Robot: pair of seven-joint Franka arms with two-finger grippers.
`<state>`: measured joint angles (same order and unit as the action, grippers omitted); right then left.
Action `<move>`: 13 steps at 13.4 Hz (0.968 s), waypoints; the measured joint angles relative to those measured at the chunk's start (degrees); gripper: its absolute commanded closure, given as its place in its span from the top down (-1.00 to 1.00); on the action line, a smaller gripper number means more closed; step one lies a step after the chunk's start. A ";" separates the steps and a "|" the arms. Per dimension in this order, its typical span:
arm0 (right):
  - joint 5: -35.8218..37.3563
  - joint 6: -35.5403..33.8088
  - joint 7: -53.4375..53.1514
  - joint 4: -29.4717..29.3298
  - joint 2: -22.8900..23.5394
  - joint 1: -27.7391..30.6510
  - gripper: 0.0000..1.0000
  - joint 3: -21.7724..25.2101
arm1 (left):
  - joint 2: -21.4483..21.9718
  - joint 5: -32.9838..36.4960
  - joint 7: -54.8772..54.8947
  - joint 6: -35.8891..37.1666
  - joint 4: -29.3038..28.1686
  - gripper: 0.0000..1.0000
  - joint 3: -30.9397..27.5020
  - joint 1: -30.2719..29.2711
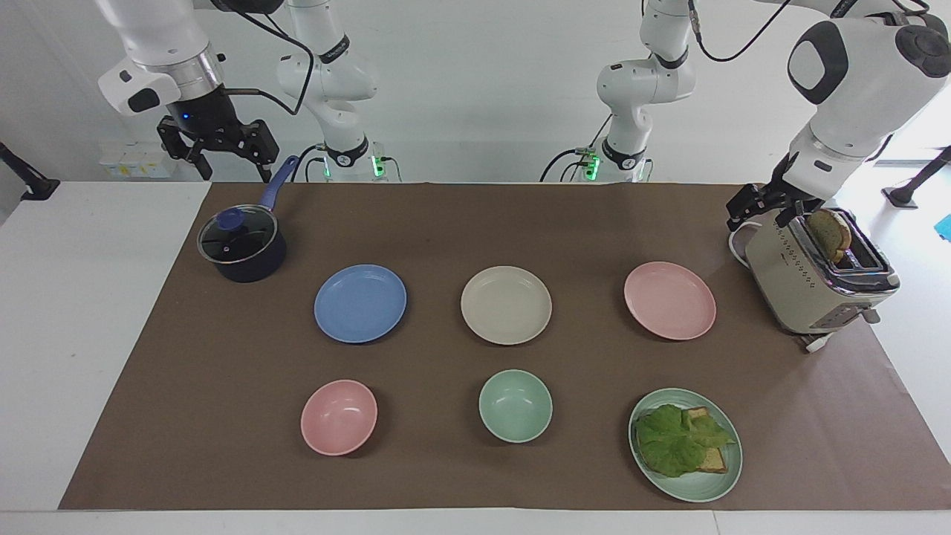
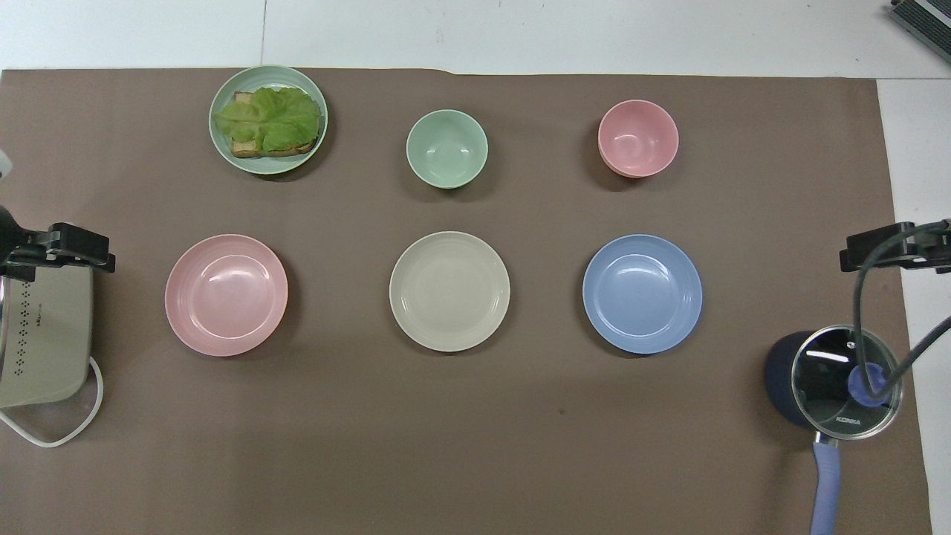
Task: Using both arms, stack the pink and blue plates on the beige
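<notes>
Two white robot arms stand over a brown mat [image 1: 446,223] set with tableware, none of it stacked yet. At the right arm's end of the table, the right gripper [image 1: 223,167] hangs in the air just beyond the rim of a lidded dark blue pot [image 1: 241,245], its fingers spread apart and holding nothing. Along the middle row, the blue plate [image 1: 360,303] lies beside the pot, the beige plate [image 1: 506,305] sits at the centre, and the pink plate [image 1: 669,300] lies toward the left arm's end; the three are well apart, each flat on the mat and bare. Farther from the robots, a pink bowl [image 1: 339,416], a mint-green bowl [image 1: 515,406] and a pale green plate [image 1: 713,483] carrying bread and lettuce form a second row. At the left arm's end, the left gripper [image 1: 758,208] hovers low over the edge of a beige toaster [image 1: 810,282] with a slice in its slot, fingers apart and empty, beside the pink plate.
</notes>
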<state>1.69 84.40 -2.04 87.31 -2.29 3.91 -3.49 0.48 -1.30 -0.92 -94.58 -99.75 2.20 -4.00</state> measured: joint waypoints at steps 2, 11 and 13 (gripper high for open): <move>0.00 0.00 0.00 0.00 0.00 0.00 1.00 0.00 | 0.13 0.00 0.00 -4.32 -4.34 1.00 0.02 -0.05; 0.00 0.00 0.00 0.00 0.00 0.00 1.00 0.00 | -6.02 0.00 -0.05 -28.04 -23.47 1.00 -0.04 -1.41; 0.00 0.00 0.00 0.00 0.00 0.00 1.00 0.00 | -7.29 0.00 -0.18 -30.22 -24.80 1.00 -0.04 -1.69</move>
<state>1.69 84.40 -2.04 87.31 -2.29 3.91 -3.50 -6.82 -1.30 -1.11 -124.80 -124.55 2.16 -5.69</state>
